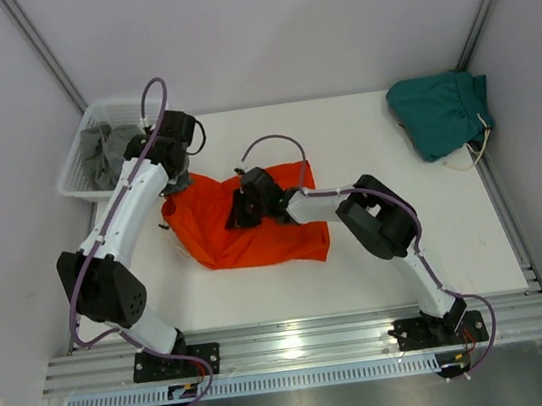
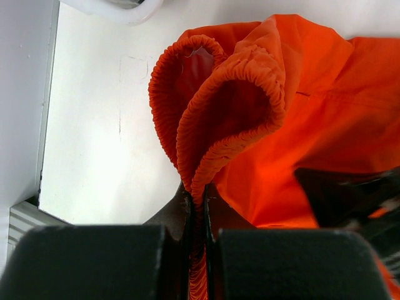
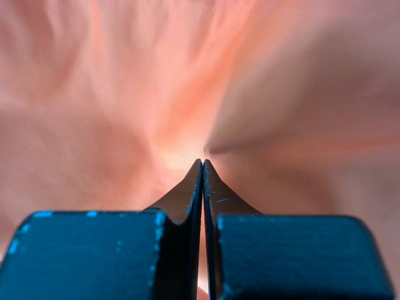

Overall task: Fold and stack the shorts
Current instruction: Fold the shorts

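The orange shorts (image 1: pixel 255 235) lie crumpled on the white table (image 1: pixel 363 139), left of centre. My left gripper (image 1: pixel 179 183) is at their back-left corner. In the left wrist view it (image 2: pixel 199 190) is shut on the gathered elastic waistband (image 2: pixel 237 81), which loops open above the fingers. My right gripper (image 1: pixel 238 215) presses into the middle of the orange cloth. In the right wrist view it (image 3: pixel 202 162) is shut, with creases of the orange shorts (image 3: pixel 125 112) running to its tips. The teal-green shorts (image 1: pixel 438 111) sit folded at the back right, a white drawstring (image 1: pixel 485 138) trailing.
A white basket (image 1: pixel 76 162) holding grey cloth (image 1: pixel 107 150) stands at the back-left corner, just behind my left arm. Grey walls close in both sides. A metal rail (image 1: pixel 311 344) runs along the near edge.
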`<state>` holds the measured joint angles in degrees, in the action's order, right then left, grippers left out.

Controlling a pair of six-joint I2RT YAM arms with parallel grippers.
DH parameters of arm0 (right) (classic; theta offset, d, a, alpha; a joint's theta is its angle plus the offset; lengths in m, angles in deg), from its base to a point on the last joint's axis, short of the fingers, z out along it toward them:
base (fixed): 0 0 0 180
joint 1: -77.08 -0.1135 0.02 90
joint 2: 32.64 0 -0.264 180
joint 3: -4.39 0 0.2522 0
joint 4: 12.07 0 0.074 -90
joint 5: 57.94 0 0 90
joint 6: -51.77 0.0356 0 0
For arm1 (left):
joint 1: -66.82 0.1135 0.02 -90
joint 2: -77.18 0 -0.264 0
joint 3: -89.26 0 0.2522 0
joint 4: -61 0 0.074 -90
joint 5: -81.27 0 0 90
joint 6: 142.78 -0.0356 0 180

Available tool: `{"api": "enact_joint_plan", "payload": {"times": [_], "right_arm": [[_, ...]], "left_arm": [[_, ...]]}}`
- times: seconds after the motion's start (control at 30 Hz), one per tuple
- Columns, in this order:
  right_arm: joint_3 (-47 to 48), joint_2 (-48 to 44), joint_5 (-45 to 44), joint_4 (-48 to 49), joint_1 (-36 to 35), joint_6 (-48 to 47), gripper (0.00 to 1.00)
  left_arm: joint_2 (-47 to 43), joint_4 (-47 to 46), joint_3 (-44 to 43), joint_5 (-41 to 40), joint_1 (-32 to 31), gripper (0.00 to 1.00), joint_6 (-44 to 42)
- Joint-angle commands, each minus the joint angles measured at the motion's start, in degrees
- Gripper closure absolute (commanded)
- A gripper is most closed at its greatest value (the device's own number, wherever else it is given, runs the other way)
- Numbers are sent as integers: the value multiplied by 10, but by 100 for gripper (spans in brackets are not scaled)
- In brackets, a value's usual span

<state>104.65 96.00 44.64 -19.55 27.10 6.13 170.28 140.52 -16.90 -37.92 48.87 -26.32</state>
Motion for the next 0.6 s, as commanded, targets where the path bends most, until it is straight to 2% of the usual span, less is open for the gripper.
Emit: {"api": "enact_joint_plan", "payload": {"times": [0.0, 0.17, 0.47, 0.57], "right_arm": [[-3, -45, 17, 26, 19, 5, 100], [6, -31, 25, 45, 40, 13, 100], [125, 75, 46, 65, 51, 24, 100], [154, 107, 9, 52, 47, 29, 100]], "left_arm": [[-24, 3, -15, -31, -11, 99, 1], [-35, 7, -12, -39, -17, 100, 3], [-42, 5, -9, -37, -34, 100, 2], [-38, 11, -9, -46, -46, 100, 3]]}}
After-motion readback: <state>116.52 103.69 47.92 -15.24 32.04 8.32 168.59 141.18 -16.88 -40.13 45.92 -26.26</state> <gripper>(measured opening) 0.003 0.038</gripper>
